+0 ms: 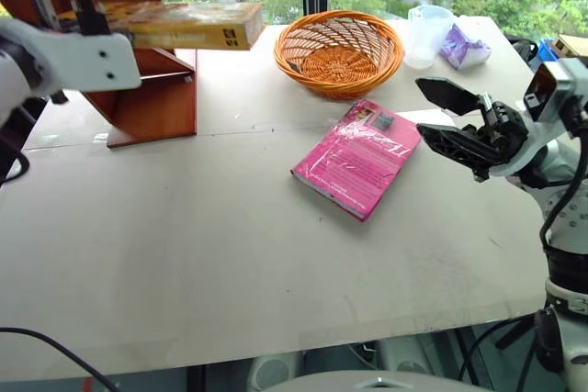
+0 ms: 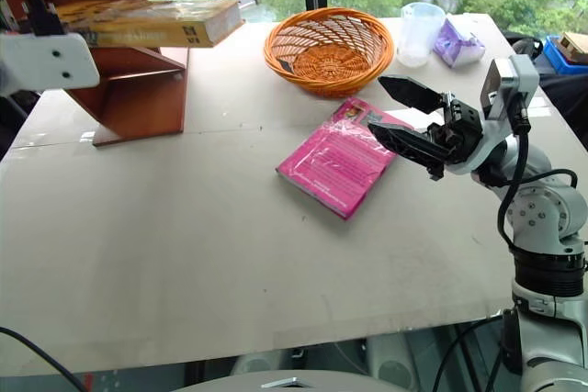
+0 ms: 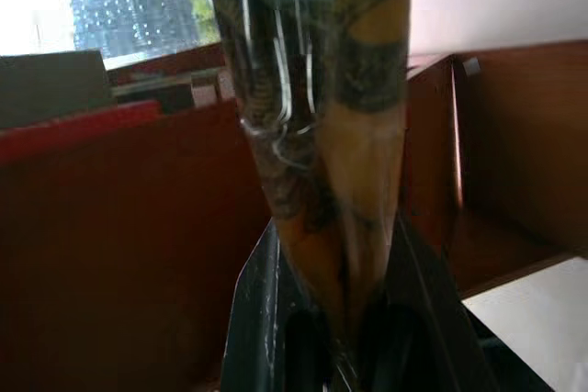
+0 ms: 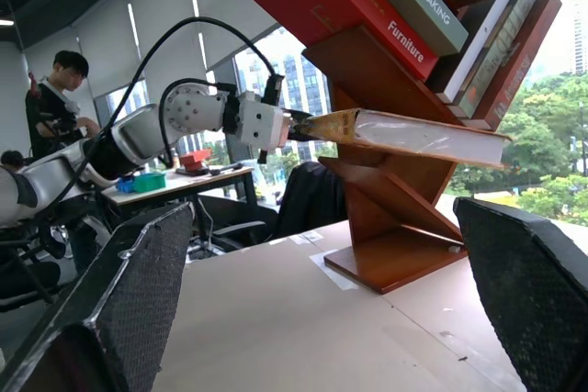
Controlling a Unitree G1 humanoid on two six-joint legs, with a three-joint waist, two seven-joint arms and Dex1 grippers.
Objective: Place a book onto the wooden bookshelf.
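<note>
Book (image 1: 188, 25) pinched at one end by left gripper (image 3: 340, 319), held level above table, long axis aimed past bookshelf (image 1: 152, 98) boards, clear of slot. Right gripper (image 2: 409, 121) spread wide, empty, well apart beside pink book (image 2: 340, 158). Left arm nearer shelf.

Just beside my open right hand, on its inner side, a pink book (image 1: 357, 159) lies flat on the pale table (image 1: 230, 263), its glossy wrap catching the light. Beyond that hand, farther out on the table, sits a round orange wicker basket (image 1: 338, 50), right next to the pink book. Further out from my right hand, near the window, stands a clear plastic cup (image 1: 428, 34) with a crumpled purple wrapper (image 1: 462, 47) just beside it. Seen from my right wrist, a person (image 4: 57, 103) stands at a desk in the background.
</note>
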